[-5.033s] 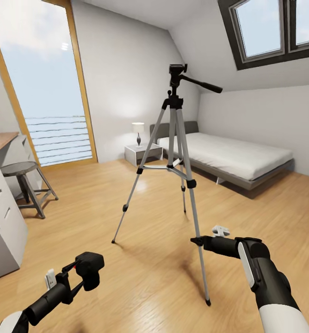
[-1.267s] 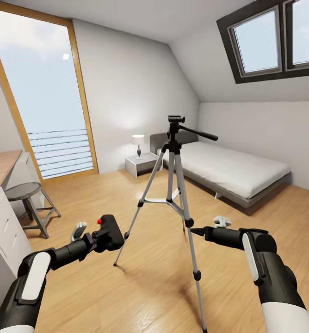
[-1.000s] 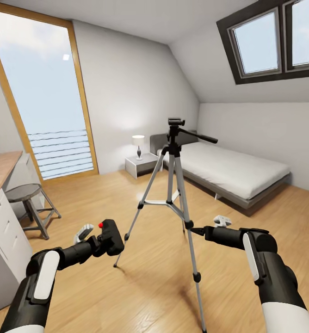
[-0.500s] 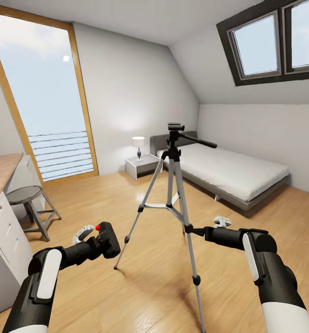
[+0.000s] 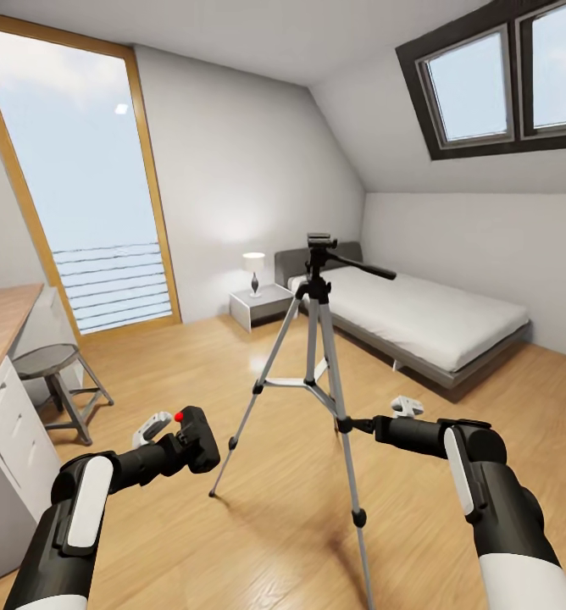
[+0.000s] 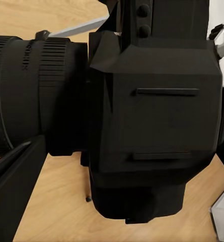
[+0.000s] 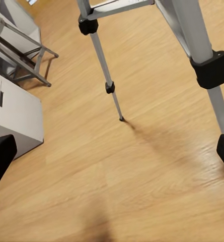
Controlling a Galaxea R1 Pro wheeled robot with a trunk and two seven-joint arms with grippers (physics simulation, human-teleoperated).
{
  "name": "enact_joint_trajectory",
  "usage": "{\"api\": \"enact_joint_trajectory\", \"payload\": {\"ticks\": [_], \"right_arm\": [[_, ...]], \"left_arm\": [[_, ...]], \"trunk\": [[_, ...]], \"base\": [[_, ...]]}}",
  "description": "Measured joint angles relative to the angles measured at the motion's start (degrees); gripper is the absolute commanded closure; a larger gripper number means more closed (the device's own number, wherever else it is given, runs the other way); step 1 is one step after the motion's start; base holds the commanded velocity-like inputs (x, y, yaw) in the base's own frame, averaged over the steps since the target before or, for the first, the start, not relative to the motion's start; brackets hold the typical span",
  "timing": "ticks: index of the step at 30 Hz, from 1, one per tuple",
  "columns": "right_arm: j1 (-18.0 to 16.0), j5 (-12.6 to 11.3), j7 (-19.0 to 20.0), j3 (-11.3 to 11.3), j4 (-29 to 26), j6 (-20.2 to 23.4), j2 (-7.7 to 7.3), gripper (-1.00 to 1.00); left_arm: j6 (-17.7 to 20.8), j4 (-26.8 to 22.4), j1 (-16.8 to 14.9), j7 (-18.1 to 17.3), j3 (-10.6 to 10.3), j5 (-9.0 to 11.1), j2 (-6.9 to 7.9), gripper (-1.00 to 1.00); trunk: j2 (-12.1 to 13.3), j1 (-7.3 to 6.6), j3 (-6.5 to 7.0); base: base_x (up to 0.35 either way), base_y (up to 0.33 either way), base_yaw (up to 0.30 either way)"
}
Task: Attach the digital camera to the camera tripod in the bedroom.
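one arm counts here: your left gripper (image 5: 174,446), clamped on the digital camera (image 5: 196,437), sits low and left of the camera tripod (image 5: 317,339); its head stands well above. right gripper (image 5: 359,424) spread, empty.

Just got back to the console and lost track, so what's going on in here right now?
The robot stands in the bedroom facing the tripod, which is set up on the wood floor in front of the bed. Its left gripper holds the camera, red button up, low and to the left of the tripod, well below the bare pan head. The right gripper is open beside the near leg. The camera is not mounted yet.
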Motion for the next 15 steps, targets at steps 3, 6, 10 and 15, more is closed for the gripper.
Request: {"api": "enact_joint_trajectory", "payload": {"ticks": [3, 6, 10, 15], "right_arm": [[0.0, -0.02, 0.0, 0.01, 0.0, 0.0, 0.0, -1.0], [0.0, -0.09, 0.01, -0.04, 0.01, 0.0, 0.01, -1.0], [0.0, -0.17, 0.01, -0.06, 0.01, -0.01, -0.04, -1.0], [0.0, -0.13, 0.01, -0.07, 0.01, 0.0, -0.05, -1.0]], "left_arm": [[-0.02, 0.03, 0.0, 0.0, -0.01, 0.0, 0.0, 1.0], [-0.07, 0.11, 0.0, 0.0, -0.01, -0.01, 0.0, 1.0], [-0.11, 0.17, 0.0, 0.0, -0.01, -0.01, 0.0, 1.0], [-0.23, 0.42, 0.0, 0.0, -0.01, -0.04, 0.0, 1.0]], "trunk": [[1.2, -0.66, 0.54], [2.41, -1.32, 1.08], [4.01, -2.2, 1.8], [6.02, -3.3, 2.69]], "base": [[0.0, 0.0, 0.0], [0.0, 0.0, 0.0], [0.0, 0.0, 0.0], [0.0, 0.0, 0.0]]}}
